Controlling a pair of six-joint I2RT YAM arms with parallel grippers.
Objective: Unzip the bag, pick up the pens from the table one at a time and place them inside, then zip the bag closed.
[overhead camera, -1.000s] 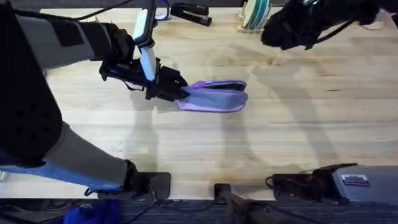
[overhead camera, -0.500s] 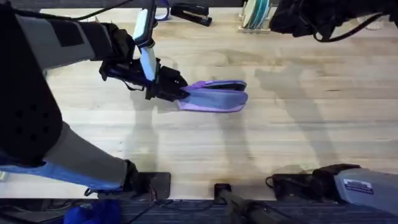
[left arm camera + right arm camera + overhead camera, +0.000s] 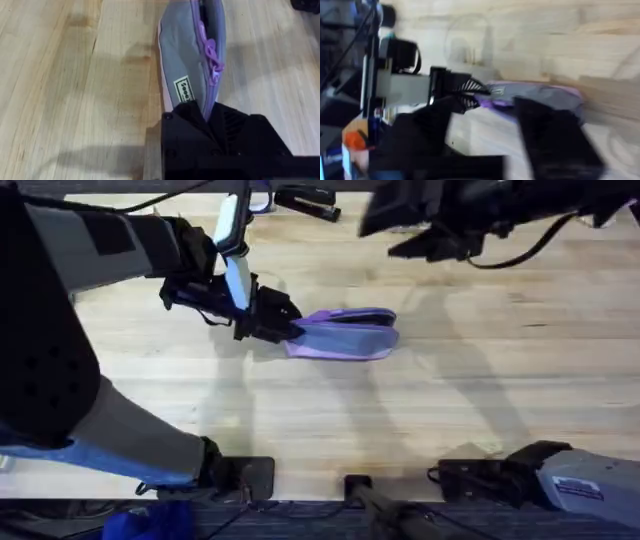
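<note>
Left fingers (image 3: pixel 290 330): clamped on the bag's (image 3: pixel 345 335) left end.
Bag: held up by its left end.
Right fingers (image 3: pixel 400 225): above, beyond the bag, apart.

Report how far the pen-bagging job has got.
Done: no pens lie on the table, so they may be packed already, though the bag's inside is hidden. In hand: the left gripper pinches one end of the bag; the right gripper hangs above the table's far side. Left: whether the zipper is closed is unclear.
</note>
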